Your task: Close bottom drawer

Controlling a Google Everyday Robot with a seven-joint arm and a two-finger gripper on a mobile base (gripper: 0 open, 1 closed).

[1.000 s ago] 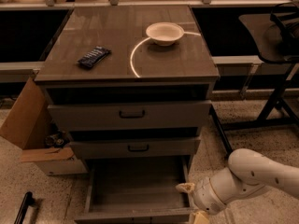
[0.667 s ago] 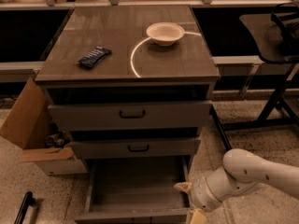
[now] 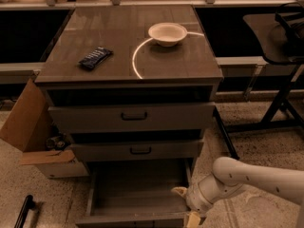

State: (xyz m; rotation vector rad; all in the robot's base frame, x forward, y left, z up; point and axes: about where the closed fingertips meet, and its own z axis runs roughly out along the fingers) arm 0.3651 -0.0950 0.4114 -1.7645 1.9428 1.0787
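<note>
The bottom drawer (image 3: 137, 198) is grey-brown wood-grain board, matt, with a smooth, dull floor inside. The cabinet top (image 3: 95, 37) has the same grain but carries a soft sheen. On it, the bowl (image 3: 167, 33) is pale and smooth, and the small dark packet (image 3: 95, 58) may be glossy plastic wrap. The box (image 3: 28, 122) is plain matt cardboard. The floor (image 3: 266, 141) is speckled stone-like. The gripper (image 3: 186, 204), at the drawer's right front corner, and the arm (image 3: 256, 177) wear smooth cream plastic.
</note>
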